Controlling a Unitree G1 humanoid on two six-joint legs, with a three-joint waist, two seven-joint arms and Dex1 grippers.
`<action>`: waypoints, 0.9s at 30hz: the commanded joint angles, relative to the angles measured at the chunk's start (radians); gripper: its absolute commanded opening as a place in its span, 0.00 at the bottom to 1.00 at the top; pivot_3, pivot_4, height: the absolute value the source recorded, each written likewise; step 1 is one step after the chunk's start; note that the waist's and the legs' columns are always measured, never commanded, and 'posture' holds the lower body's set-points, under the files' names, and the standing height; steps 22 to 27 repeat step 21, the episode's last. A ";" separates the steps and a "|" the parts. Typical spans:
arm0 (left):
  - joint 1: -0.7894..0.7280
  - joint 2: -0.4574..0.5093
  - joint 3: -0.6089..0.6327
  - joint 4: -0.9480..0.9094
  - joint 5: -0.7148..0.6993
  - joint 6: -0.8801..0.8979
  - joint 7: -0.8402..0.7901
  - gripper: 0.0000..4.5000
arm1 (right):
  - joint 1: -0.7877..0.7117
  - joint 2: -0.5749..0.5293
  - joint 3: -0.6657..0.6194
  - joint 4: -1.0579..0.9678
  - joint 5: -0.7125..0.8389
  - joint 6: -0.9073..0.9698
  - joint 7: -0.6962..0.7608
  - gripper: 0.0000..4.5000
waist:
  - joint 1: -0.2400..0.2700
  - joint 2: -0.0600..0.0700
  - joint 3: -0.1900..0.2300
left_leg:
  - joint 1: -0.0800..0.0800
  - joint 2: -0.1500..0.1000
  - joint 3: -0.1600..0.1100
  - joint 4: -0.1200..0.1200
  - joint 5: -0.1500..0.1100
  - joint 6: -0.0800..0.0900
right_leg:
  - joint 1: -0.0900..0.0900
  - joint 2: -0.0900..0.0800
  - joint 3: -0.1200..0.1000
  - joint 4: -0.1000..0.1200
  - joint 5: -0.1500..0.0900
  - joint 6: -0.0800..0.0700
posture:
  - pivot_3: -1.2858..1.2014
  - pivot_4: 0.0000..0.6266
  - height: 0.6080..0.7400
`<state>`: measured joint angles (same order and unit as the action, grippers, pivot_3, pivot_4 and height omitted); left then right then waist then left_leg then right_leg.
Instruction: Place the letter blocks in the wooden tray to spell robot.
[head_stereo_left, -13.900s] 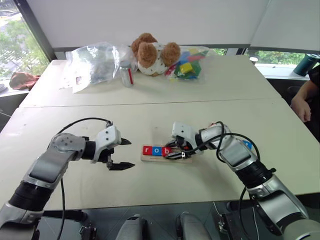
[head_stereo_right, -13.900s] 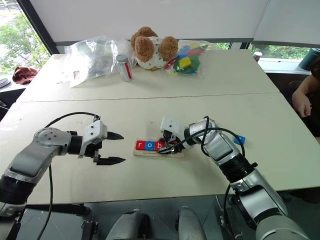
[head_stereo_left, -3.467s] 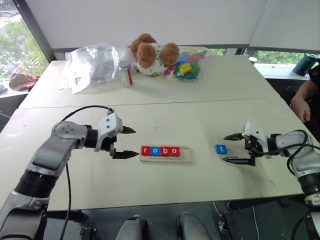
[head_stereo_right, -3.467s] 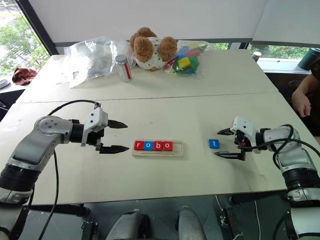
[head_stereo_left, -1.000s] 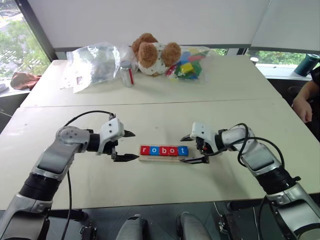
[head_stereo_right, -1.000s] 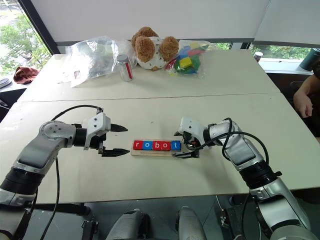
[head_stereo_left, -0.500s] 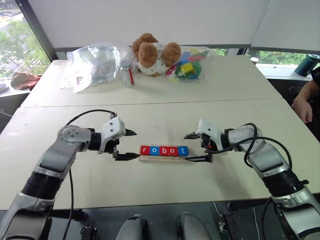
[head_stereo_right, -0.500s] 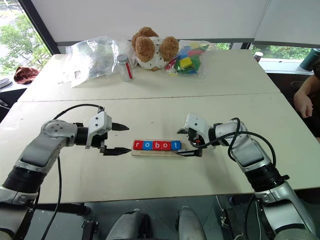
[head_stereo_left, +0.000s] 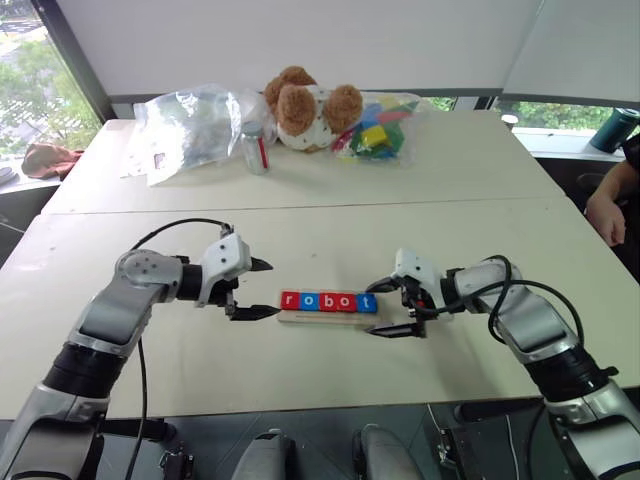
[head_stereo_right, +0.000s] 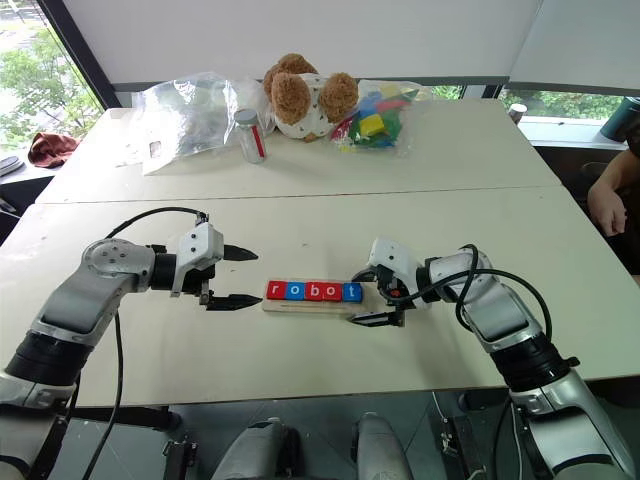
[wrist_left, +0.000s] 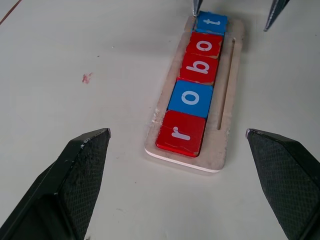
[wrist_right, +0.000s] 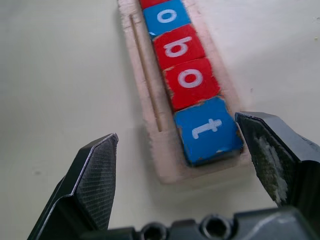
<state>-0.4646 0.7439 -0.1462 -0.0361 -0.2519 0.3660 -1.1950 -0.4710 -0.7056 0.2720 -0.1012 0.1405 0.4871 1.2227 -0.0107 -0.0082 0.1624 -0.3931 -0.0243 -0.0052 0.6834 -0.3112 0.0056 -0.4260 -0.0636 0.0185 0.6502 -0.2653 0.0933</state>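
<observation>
- The wooden tray (head_stereo_left: 330, 315) is seen lying flat on the bench (head_stereo_left: 300, 240), between the two grippers.
- All five letter blocks (wrist_left: 192, 82) are seated in it in one row, and r, o, b, o, t can be read in order; the spelling is judged complete.
- The left gripper (head_stereo_left: 258, 290) is held just off the r end of the tray, its fingers (wrist_left: 82, 165) spread wide and nothing held between them.
- The right gripper (head_stereo_right: 367, 296) is held at the t end, its fingers (wrist_right: 95, 175) also spread wide and empty; one finger lies close against the blue t block (wrist_right: 210, 129), the other on the far side of the tray's end.
- Whether that finger actually touches the t block cannot be told.
- The main risk is judged to lie in the right gripper's withdrawal: if it were drawn sideways instead of straight back, the t block could be clipped and tipped out of the row, or the light tray could be dragged askew.
- A closing of either pair of fingers here could pinch the tray's end and lift or slide it, and the blocks could be scattered.
- The teddy bear (head_stereo_left: 305, 105) and the bagged toys (head_stereo_left: 375, 130) at the far side of the bench are well apart and no hindrance is expected from them.
</observation>
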 joint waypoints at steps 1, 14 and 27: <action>-0.003 0.009 0.014 -0.017 -0.003 -0.003 0.004 1.00 | 0.006 -0.010 0.000 -0.056 0.021 0.019 0.002 0.91 | 0.000 0.000 0.000 | 0.000 0.000 0.000 0.000 0.000 0.000 | 0.000 0.000 0.000 0.000 0.000 0.000 | 0.52 0.24 1.00; 0.087 0.050 0.114 -0.121 -0.100 0.093 0.011 1.00 | 0.037 -0.148 -0.225 -0.202 0.157 0.235 -0.046 0.91 | 0.003 0.000 0.000 | 0.000 0.000 0.000 0.000 0.000 0.000 | 0.000 -0.001 0.000 0.000 0.000 0.000 | 0.52 0.24 1.00; 0.229 0.102 0.257 -0.095 -0.164 0.159 0.053 1.00 | 0.330 -0.226 -0.464 -0.299 0.256 0.415 -0.147 0.91 | 0.003 0.000 0.000 | 0.000 0.001 -0.002 -0.002 -0.001 0.002 | 0.001 -0.002 0.000 -0.003 0.000 0.000 | 0.52 0.24 1.00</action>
